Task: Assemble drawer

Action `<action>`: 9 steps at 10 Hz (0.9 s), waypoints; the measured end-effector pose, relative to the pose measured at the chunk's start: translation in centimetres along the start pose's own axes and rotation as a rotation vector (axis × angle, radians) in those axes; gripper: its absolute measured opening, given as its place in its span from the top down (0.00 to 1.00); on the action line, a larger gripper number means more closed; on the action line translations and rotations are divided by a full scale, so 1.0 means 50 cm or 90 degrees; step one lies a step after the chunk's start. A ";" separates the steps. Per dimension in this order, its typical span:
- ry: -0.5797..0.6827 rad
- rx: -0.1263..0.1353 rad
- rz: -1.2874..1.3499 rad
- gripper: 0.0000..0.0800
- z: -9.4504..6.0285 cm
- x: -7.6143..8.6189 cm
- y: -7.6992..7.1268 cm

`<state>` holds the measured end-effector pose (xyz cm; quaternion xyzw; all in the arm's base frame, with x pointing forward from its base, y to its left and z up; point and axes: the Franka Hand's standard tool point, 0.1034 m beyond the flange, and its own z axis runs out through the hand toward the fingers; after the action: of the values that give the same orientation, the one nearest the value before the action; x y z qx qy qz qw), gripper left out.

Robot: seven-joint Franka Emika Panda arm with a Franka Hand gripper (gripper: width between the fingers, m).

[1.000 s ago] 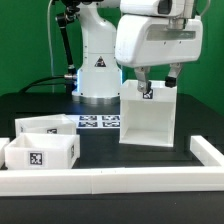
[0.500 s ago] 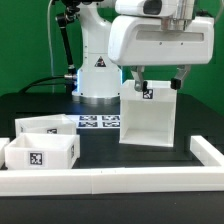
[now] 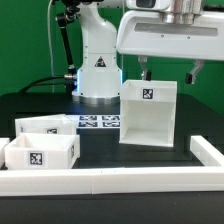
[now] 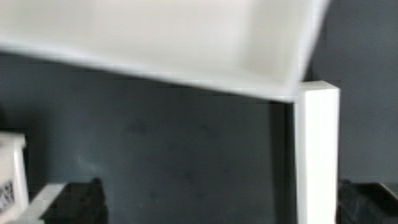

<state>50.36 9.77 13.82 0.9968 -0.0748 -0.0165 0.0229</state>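
The drawer case (image 4: 178, 40) shows as a blurred, tilted white panel over the dark table (image 4: 160, 140). A narrow white strip (image 4: 317, 150), probably part of the low rail on the table, meets the panel's corner. A white piece (image 4: 9, 175) with dark marks sits at the frame's edge.

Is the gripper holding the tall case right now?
No, the gripper hangs open just above the tall case, its fingers clamped on nothing.

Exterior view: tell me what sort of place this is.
Probably a robotics lab bench. A white robot arm stands on a black table, a low white rail fences the front, and the drawer case and marker board carry black-and-white square tags.
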 end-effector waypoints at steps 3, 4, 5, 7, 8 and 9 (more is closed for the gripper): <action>0.010 0.012 0.023 0.19 0.012 -0.070 -0.014; 0.009 0.018 0.039 0.19 0.024 -0.090 -0.023; 0.009 0.018 0.029 0.19 0.022 -0.085 -0.020; 0.011 0.025 0.039 0.19 0.024 -0.085 -0.022; 0.025 0.062 0.097 0.19 0.038 -0.092 -0.023; 0.025 0.066 0.113 0.19 0.055 -0.116 -0.028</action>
<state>44.74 11.89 11.19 0.9862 -0.1630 0.0089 -0.0259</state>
